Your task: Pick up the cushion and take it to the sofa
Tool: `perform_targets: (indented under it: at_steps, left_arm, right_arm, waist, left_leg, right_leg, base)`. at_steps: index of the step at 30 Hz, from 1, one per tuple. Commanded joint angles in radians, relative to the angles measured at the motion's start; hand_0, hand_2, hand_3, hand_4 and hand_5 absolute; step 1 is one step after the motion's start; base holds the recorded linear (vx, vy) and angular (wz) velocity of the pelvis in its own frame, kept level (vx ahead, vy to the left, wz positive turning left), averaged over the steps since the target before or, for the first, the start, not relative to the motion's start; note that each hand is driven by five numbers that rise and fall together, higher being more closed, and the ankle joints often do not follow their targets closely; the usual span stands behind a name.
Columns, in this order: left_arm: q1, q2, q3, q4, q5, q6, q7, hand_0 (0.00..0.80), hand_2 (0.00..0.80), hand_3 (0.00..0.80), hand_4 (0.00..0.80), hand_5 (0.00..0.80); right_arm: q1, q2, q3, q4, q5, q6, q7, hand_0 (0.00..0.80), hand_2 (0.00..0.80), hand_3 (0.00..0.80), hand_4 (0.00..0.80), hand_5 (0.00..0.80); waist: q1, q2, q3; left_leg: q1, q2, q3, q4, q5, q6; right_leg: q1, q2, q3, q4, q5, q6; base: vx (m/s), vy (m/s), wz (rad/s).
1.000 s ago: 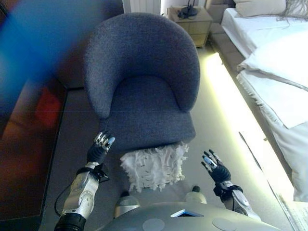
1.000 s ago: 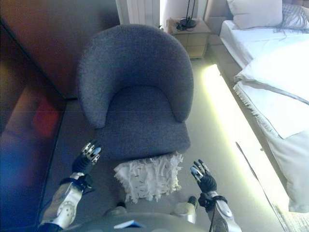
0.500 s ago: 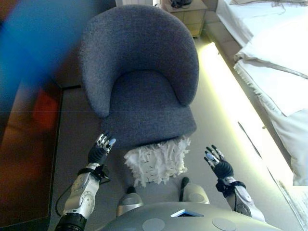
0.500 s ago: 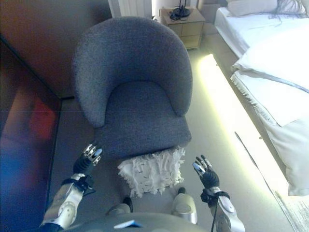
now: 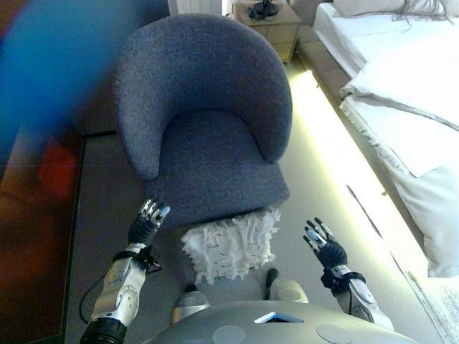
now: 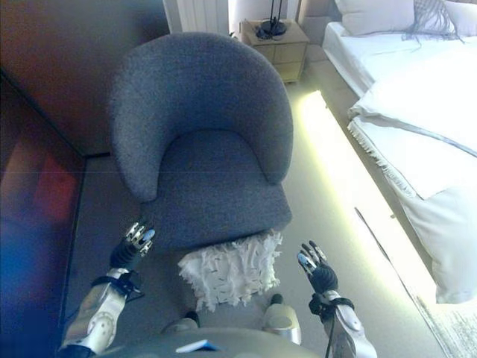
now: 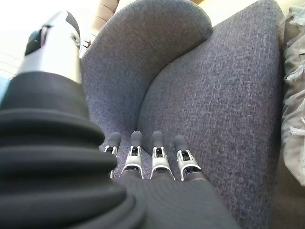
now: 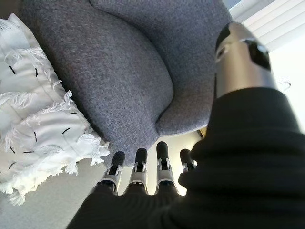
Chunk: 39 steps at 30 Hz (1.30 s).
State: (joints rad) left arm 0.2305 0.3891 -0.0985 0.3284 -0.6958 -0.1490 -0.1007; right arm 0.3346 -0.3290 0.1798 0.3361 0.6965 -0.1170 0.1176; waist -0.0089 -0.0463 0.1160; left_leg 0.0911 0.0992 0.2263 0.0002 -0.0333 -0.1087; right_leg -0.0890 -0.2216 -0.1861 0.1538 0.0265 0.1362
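A white fringed cushion [image 5: 228, 244] lies on the grey floor, leaning against the front of a dark blue-grey tub armchair [image 5: 204, 122]. The cushion also shows in the right wrist view [image 8: 38, 129] and at the edge of the left wrist view [image 7: 295, 109]. My left hand [image 5: 147, 223] is raised to the left of the cushion, open, fingers straight, holding nothing. On the cushion's other side my right hand [image 5: 326, 247] hovers open and apart from it. Neither hand touches the cushion.
A bed with white bedding [image 5: 401, 107] runs along the right, with a lit strip [image 5: 330, 158] at its base. A wooden bedside table [image 5: 267, 20] stands behind the armchair. A dark cabinet or wall [image 5: 36, 186] lies on the left.
The camera has shifted a little, so the whole scene sits slightly differently. Both hands stay raised and open beside the cushion, which has not moved.
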Motion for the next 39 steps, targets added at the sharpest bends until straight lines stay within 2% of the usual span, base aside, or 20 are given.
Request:
perform_targets:
  at_steps: [1,4,6,9,10,11,13,16,20,21,24,27,33,39]
  left_arm:
    - [-0.040,0.058,0.020,-0.004,0.087,-0.026,-0.008,0.000,0.000,0.000,0.000,0.000]
    - [-0.084,0.067,0.031,0.051,0.096,-0.016,-0.014,0.000,0.000,0.000,0.000,0.000]
    - [-0.108,0.070,0.024,0.064,0.086,-0.021,-0.012,0.000,0.000,0.000,0.000,0.000]
    - [-0.117,0.065,0.015,0.065,0.088,-0.035,-0.015,0.000,0.000,0.000,0.000,0.000]
    - [-0.120,0.068,0.008,0.065,0.089,-0.038,-0.018,0.000,0.000,0.000,0.000,0.000]
    - [-0.124,0.070,-0.001,0.060,0.090,-0.042,-0.011,0.000,0.000,0.000,0.000,0.000]
    - [-0.146,0.071,-0.017,0.056,0.082,-0.046,0.005,0.000,0.000,0.000,0.000,0.000]
    - [-0.203,0.069,-0.042,0.070,0.052,-0.067,0.031,0.000,0.000,0.000,0.000,0.000]
    - [-0.278,0.061,-0.091,0.100,0.024,-0.129,0.057,0.000,0.000,0.000,0.000,0.000]
    - [-0.297,0.059,-0.108,0.103,0.017,-0.149,0.068,0.000,0.000,0.000,0.000,0.000]
    - [-0.365,0.052,-0.157,0.109,0.012,-0.188,0.130,0.000,0.000,0.000,0.000,0.000]
    - [-0.462,0.033,-0.175,0.155,0.003,-0.211,0.189,0.000,0.000,0.000,0.000,0.000]
    - [-0.672,-0.005,-0.202,0.231,0.038,-0.214,0.260,0.000,0.000,0.000,0.000,0.000]
    - [-0.787,-0.015,-0.200,0.280,0.072,-0.212,0.280,0.000,0.000,0.000,0.000,0.000]
  right_arm:
    - [-0.067,0.019,0.035,-0.010,-0.047,-0.029,-0.012,0.000,0.000,0.000,0.000,0.000]
    - [-0.095,0.034,0.042,0.045,-0.067,-0.031,0.004,0.000,0.000,0.000,0.000,0.000]
    - [-0.113,0.041,0.041,0.068,-0.061,-0.033,0.005,0.000,0.000,0.000,0.000,0.000]
    - [-0.110,0.050,0.030,0.070,-0.057,-0.031,0.013,0.000,0.000,0.000,0.000,0.000]
    - [-0.107,0.051,0.027,0.067,-0.055,-0.026,0.010,0.000,0.000,0.000,0.000,0.000]
    - [-0.115,0.043,0.033,0.060,-0.048,-0.017,0.003,0.000,0.000,0.000,0.000,0.000]
    - [-0.142,0.032,0.047,0.059,-0.041,-0.019,-0.013,0.000,0.000,0.000,0.000,0.000]
    - [-0.204,0.006,0.076,0.043,-0.044,-0.051,-0.044,0.000,0.000,0.000,0.000,0.000]
    - [-0.286,-0.043,0.102,0.025,-0.122,-0.089,-0.096,0.000,0.000,0.000,0.000,0.000]
    - [-0.315,-0.061,0.114,0.026,-0.154,-0.095,-0.119,0.000,0.000,0.000,0.000,0.000]
    - [-0.423,-0.109,0.154,0.043,-0.210,-0.099,-0.167,0.000,0.000,0.000,0.000,0.000]
    - [-0.552,-0.141,0.176,0.078,-0.241,-0.070,-0.198,0.000,0.000,0.000,0.000,0.000]
    - [-0.841,-0.175,0.218,0.168,-0.267,0.045,-0.290,0.000,0.000,0.000,0.000,0.000]
    - [-0.981,-0.196,0.212,0.260,-0.225,0.051,-0.317,0.000,0.000,0.000,0.000,0.000]
  waist:
    - [0.029,-0.014,0.029]
    - [0.043,-0.019,0.021]
    - [0.054,-0.023,0.014]
    - [0.059,-0.029,0.021]
    - [0.057,-0.030,0.029]
    - [0.074,-0.035,0.043]
    - [0.084,-0.037,0.063]
    - [0.093,-0.033,0.109]
    - [0.080,-0.014,0.187]
    - [0.078,-0.005,0.214]
    - [0.070,0.009,0.276]
    - [0.067,0.018,0.323]
    - [0.062,0.051,0.391]
    - [0.053,0.085,0.403]
  left_leg:
    - [-0.103,-0.108,0.004,0.091,-0.077,0.179]
    - [-0.107,-0.099,0.001,0.082,-0.066,0.166]
    - [-0.127,-0.079,-0.016,0.096,-0.060,0.146]
    - [-0.162,-0.043,-0.043,0.143,-0.051,0.118]
    - [-0.172,-0.027,-0.060,0.171,-0.056,0.107]
    - [-0.201,0.010,-0.071,0.234,-0.071,0.076]
    - [-0.267,0.046,-0.088,0.284,-0.056,0.050]
    - [-0.343,0.078,-0.109,0.305,-0.037,0.022]
    - [-0.464,0.092,-0.127,0.367,-0.027,0.009]
    - [-0.493,0.100,-0.132,0.400,-0.046,-0.001]
    - [-0.614,0.107,-0.132,0.476,-0.049,-0.003]
    - [-0.717,0.111,-0.131,0.526,-0.051,-0.008]
    - [-0.917,0.105,-0.171,0.672,-0.089,0.001]
    - [-1.131,0.098,-0.187,0.855,-0.153,0.029]
  right_leg:
    - [-0.017,-0.063,-0.026,0.264,0.025,0.025]
    - [0.018,-0.106,-0.035,0.201,0.075,0.041]
    - [0.054,-0.150,-0.033,0.111,0.115,0.056]
    - [0.058,-0.189,-0.026,0.016,0.158,0.061]
    - [0.057,-0.185,-0.016,0.017,0.141,0.065]
    - [0.081,-0.179,-0.052,0.000,0.074,0.068]
    - [0.079,-0.165,-0.079,-0.015,0.050,0.055]
    - [0.039,-0.158,-0.092,0.001,0.018,0.044]
    - [-0.086,-0.165,-0.077,0.082,-0.018,0.024]
    - [-0.132,-0.168,-0.061,0.130,-0.044,0.025]
    - [-0.296,-0.180,-0.021,0.250,-0.075,0.017]
    - [-0.431,-0.187,0.006,0.345,-0.095,0.010]
    - [-0.690,-0.194,0.060,0.571,-0.144,-0.019]
    - [-0.931,-0.185,0.119,0.802,-0.206,-0.036]
  base:
    - [0.015,-0.052,-0.15]
    - [0.045,-0.141,-0.10]
    - [0.039,-0.214,0.05]
    - [0.043,-0.202,0.40]
    - [0.074,-0.233,0.23]
    - [0.081,-0.236,0.13]
    - [-0.072,-0.231,0.18]
    - [-0.196,-0.154,0.13]
    - [-0.217,-0.030,0.01]
    - [-0.240,0.018,-0.04]
    - [-0.263,0.005,-0.12]
    - [-0.232,-0.027,-0.03]
    - [-0.166,-0.005,0.14]
    - [-0.085,0.015,0.10]
